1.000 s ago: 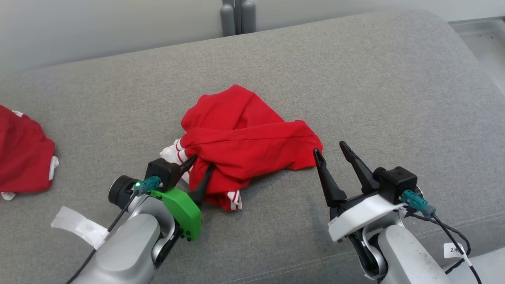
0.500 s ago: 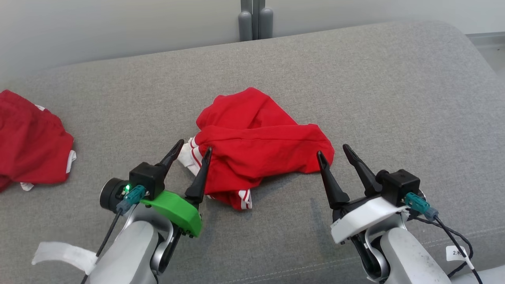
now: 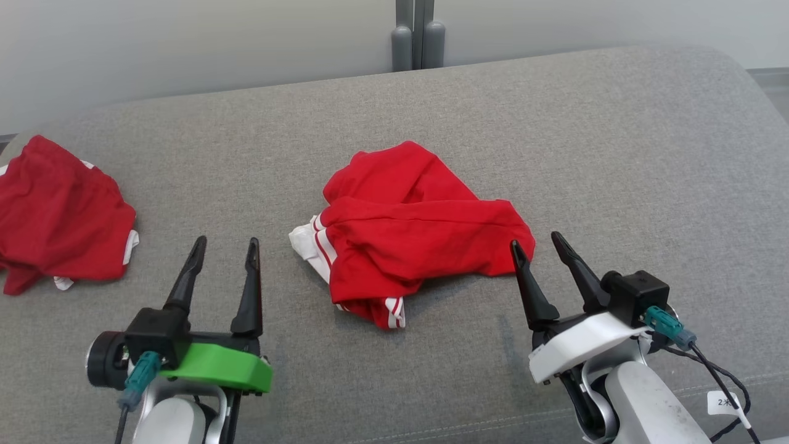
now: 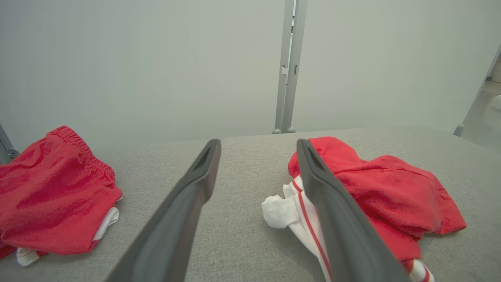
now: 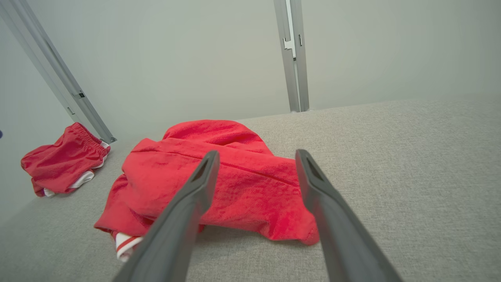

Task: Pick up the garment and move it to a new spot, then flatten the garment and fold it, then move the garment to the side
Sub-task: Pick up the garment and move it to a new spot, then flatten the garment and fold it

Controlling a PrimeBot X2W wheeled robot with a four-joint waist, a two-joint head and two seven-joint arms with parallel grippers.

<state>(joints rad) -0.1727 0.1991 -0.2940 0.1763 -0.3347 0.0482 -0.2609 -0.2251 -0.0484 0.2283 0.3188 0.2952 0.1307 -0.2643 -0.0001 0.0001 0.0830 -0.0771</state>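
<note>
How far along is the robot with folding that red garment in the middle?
Early. Done, possibly: the red garment sits on the grey cushion, though whether that is its new spot is unclear. In hand: nothing; the left gripper and right gripper are both open, flanking it. Left: it is crumpled, so flattening, folding and moving aside remain.

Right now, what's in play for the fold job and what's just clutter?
In play: crumpled red garment on the grey cushion; left gripper, right gripper, jaws open, either side of it.
Lying about: second red garment, far left; grey posts behind.
</note>
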